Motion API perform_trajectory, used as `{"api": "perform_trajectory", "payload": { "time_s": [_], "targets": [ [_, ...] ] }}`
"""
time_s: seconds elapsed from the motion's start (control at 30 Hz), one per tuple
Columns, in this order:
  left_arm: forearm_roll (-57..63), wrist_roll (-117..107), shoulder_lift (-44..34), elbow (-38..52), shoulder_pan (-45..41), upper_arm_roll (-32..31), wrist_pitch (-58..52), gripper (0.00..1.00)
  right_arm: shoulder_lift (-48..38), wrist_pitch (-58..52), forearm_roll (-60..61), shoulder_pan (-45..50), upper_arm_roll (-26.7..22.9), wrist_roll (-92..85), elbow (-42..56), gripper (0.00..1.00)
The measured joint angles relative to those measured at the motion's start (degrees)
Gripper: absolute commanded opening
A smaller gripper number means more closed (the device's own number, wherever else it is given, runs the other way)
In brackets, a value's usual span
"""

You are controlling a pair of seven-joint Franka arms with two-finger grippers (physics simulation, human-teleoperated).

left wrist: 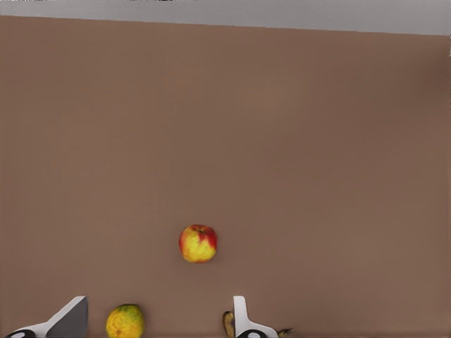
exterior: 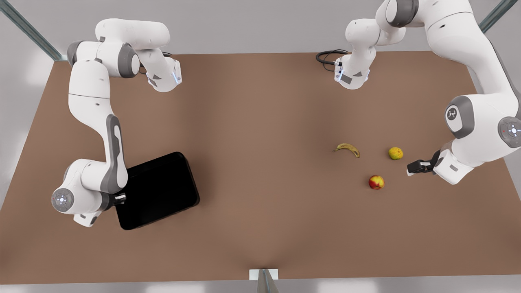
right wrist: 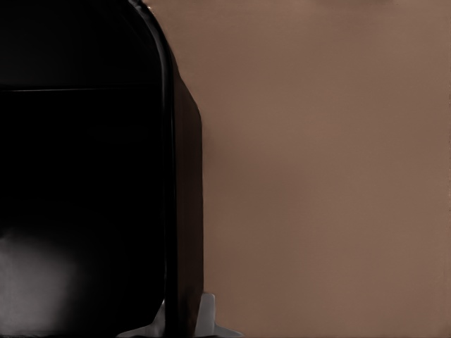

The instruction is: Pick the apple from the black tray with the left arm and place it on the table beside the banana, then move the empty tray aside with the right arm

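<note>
Apple: lower right of frame, on table near banana, released.
Left gripper: spread, empty, beside citrus.
Right gripper: pinching black tray rim, lower left, for shifting.

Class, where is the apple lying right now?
In the front view's right half, the apple lies on the table, below the banana and citrus fruit, touching neither.

I see a red apple with yellow patches, a yellow banana with brown spots, a yellow-green citrus, a glossy black tray, a plain brown table.
</note>
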Motion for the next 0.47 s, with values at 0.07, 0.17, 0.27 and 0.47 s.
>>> {"api": "perform_trajectory", "payload": {
  "time_s": [0.07, 0.17, 0.27, 0.47],
  "targets": [
    [0.03, -0.01, 0.14, 0.22, -0.19, -0.08, 0.04, 1.0, -0.4, 0.99, -1.09, 0.12, -0.01, -2.34, 0.55, 1.0],
    [0.05, -0.02, 0.19, 0.29, -0.31, -0.11, 0.07, 1.0, -6.97, 0.61, 0.17, 0.44, 0.33, -5.24, 1.18, 1.0],
    [0.12, -0.42, 0.46, 1.32, -0.34, -0.11, 0.1, 1.0, -18.86, -4.44, 0.32, 1.41, 5.81, -6.01, 1.11, 1.0],
    [3.04, -1.61, 2.22, 4.49, -2.23, -0.2, 0.12, 1.0, -24.36, -14.89, -8.99, -7.76, 22.66, -1.47, 0.31, 1.0]
  ]
}}
